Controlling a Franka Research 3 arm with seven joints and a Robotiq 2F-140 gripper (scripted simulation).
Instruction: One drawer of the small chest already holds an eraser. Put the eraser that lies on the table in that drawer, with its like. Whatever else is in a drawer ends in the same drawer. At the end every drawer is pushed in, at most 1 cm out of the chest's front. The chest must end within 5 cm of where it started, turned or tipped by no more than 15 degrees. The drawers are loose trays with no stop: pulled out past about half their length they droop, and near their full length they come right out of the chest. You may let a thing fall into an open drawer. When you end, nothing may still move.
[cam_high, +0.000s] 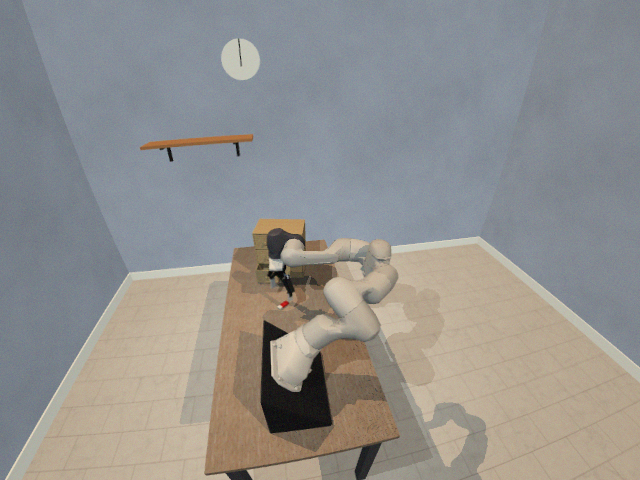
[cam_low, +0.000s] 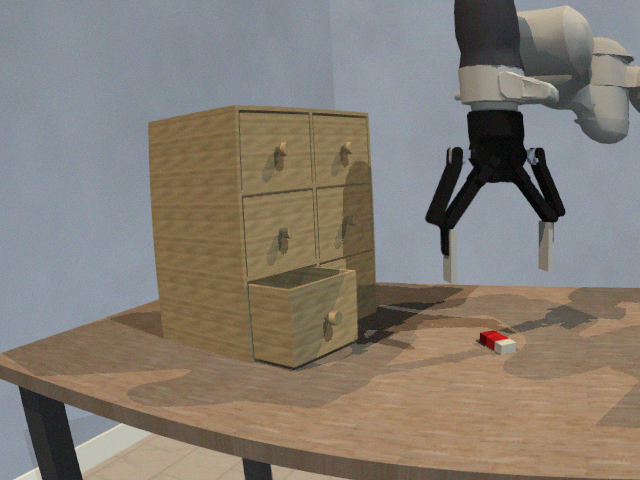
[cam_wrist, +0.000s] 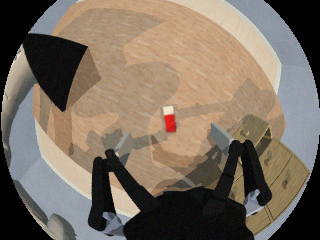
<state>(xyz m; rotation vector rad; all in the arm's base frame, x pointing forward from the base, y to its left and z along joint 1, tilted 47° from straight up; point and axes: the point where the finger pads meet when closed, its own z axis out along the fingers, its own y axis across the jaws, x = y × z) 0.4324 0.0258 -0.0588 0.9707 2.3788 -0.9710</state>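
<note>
You can't see into the open drawer (cam_low: 324, 320) (cam_wrist: 251, 131) well enough to tell its contents; in the top view the arm (cam_high: 356, 310) partly covers the chest (cam_high: 281, 225) (cam_low: 199, 222) (cam_wrist: 287, 172). Your gripper (cam_high: 281, 297) (cam_low: 497, 251) (cam_wrist: 172, 134) points down above the table (cam_high: 237, 413) (cam_low: 465, 413) (cam_wrist: 200, 60), jaws wide and holding nothing. The wrist view puts the eraser (cam_high: 283, 304) (cam_low: 497, 342) (cam_wrist: 169, 119) between the fingertips; the exterior view shows it lying below them.

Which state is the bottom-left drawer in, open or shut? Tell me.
Open: the bottom-left drawer juts out past the chest's front.
</note>
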